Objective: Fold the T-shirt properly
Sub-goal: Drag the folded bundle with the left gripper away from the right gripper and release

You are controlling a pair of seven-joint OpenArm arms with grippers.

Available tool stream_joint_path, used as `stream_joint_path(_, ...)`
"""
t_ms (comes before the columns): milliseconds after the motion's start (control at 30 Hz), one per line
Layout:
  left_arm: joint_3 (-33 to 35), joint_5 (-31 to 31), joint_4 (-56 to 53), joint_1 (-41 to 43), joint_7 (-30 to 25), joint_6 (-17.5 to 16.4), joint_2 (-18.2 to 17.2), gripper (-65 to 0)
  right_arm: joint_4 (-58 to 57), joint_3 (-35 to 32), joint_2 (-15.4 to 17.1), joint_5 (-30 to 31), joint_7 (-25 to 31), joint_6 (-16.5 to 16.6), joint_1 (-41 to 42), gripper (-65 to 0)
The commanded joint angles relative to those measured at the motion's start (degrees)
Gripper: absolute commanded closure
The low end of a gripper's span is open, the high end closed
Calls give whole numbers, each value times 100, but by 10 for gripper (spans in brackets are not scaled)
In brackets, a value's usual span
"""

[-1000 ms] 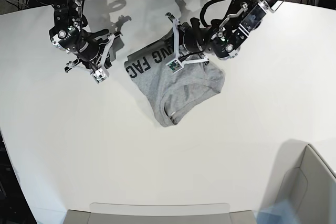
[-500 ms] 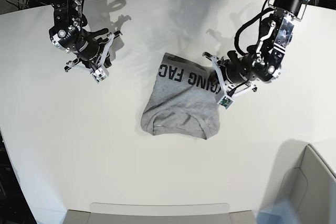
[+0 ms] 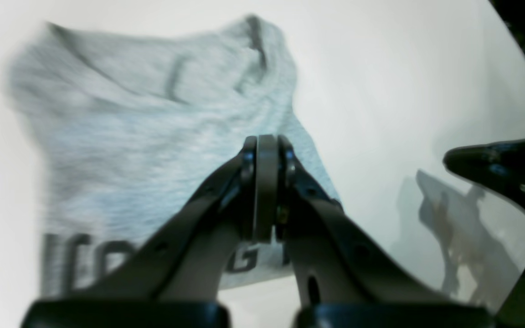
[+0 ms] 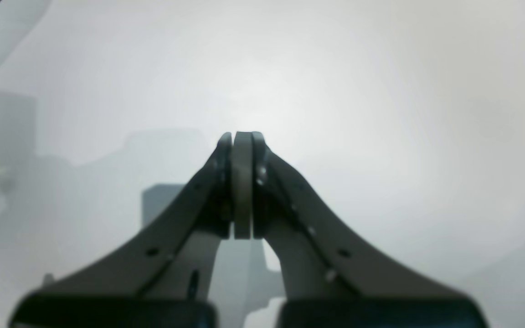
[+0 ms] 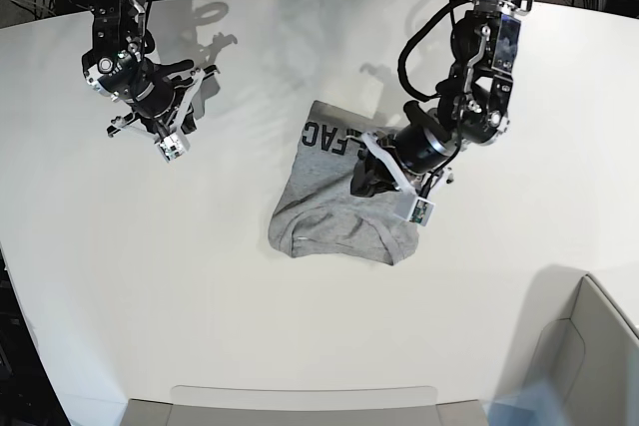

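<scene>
Nearest the base camera, the bare white tabletop (image 5: 200,326) carried nothing of the task. Farther in, near the middle, the T-shirt (image 5: 334,207) lay as a flat, folded grey bundle, roughly squared: its near edge curved like a collar or hem, and black lettering showed along its far edge. The left claw (image 5: 384,175) hung well above the bundle's right side, by the lettering. In the left wrist view its fingers (image 3: 266,191) stood pressed flat together with no cloth visible between them, so it was closed on nothing; the blurred grey cloth spread beyond the tips. The claw was not touching the fabric.

Farthest back, on the base view's left, the right claw (image 5: 170,127) hovered well apart from the shirt. The right wrist view showed it closed and empty over plain tabletop.

Judging by this, the fold was at a late stage: the garment was folded with fairly clean edges, and only final squaring seemingly remained.
</scene>
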Motion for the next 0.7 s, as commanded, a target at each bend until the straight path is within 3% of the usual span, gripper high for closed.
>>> stream_joint_path(0, -48, -50, -83, -108, -207, 14, 102, 0, 113, 23, 54, 24, 103, -1, 29, 0)
stream_joint_path(133, -48, -50, -909, -284, -752, 14, 392, 0, 113, 23, 46, 24, 138, -1, -50, 0)
stream_joint_path(267, -48, -50, -2096, -522, -1341, 23, 444, 0, 122, 23, 46, 24, 138, -1, -103, 0)
stream_joint_path(500, -84, -41, -3309, -636, -1403, 23, 444, 0, 122, 23, 46, 24, 138, -1, -94, 0)
stream_joint_path(667, -92, -41, -3626, -610, -1350, 31, 93, 0, 122, -21, 37, 24, 138, -1, -68, 0)
